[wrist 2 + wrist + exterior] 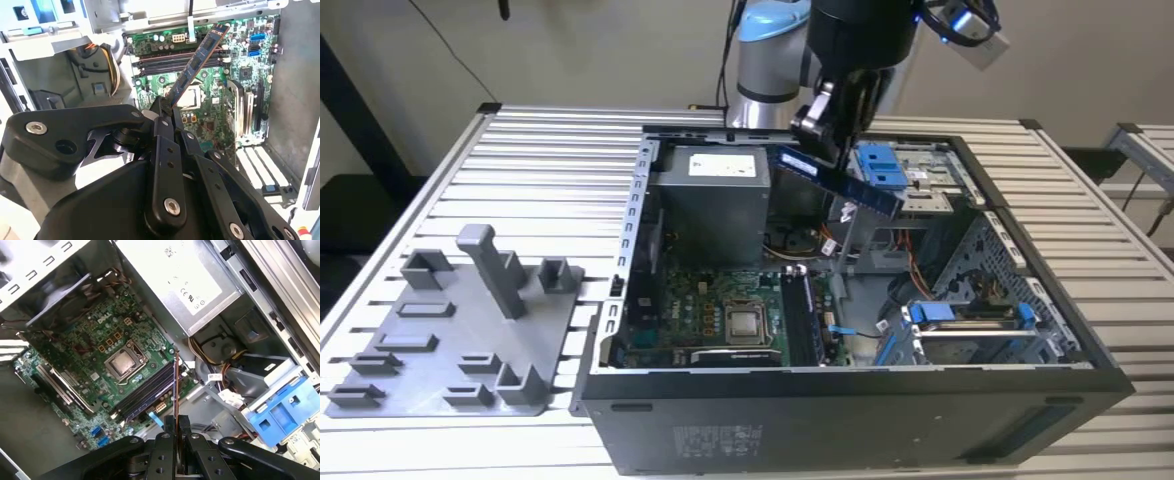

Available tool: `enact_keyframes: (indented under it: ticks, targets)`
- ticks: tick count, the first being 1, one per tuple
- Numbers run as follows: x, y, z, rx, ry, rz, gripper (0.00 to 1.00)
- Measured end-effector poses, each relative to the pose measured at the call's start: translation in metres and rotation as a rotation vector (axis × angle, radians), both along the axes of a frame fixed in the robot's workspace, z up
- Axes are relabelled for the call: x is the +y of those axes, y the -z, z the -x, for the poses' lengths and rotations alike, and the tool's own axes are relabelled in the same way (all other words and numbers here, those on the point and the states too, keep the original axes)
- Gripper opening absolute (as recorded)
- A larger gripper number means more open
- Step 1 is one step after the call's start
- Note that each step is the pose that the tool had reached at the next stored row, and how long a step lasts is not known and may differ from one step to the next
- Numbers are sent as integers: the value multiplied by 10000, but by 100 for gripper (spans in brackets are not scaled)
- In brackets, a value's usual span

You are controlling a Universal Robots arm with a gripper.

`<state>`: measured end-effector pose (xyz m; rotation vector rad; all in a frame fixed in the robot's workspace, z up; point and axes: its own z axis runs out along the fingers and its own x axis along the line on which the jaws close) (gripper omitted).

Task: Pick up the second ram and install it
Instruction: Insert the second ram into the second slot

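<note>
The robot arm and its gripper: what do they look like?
The arm is silver-grey with a pale blue joint cap; its wrist part is black, with a black cable loop beside a blue light. The gripper is matte black: flat linkage bars with rounded ends, silver screw heads, narrow fingers.

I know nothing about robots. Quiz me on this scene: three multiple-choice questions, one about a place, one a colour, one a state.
1. Where is the ram stick?
A) flat on the floor
B) in the claw, above the open computer case
C) in a person's hand

2. What colour is the holder tray beside the case?
A) red
B) yellow
C) grey

3. How is the claw?
A) shut on the ram stick
B) wide open, empty
C) shut on a cable

Answers: 1B, the exterior view shows it held over the case; 2C, plainly grey; 3A, both wrist views show it clamping the stick.
</note>
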<state>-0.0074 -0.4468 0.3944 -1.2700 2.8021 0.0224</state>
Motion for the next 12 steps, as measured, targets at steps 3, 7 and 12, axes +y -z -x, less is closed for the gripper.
enact_keyframes:
  ticks: [3,7,12]
  targets:
    - [0,0,0,0,264,27,14]
    - [0,0,0,0,625,86,14]
    - [0,0,0,0,1147,146,14]
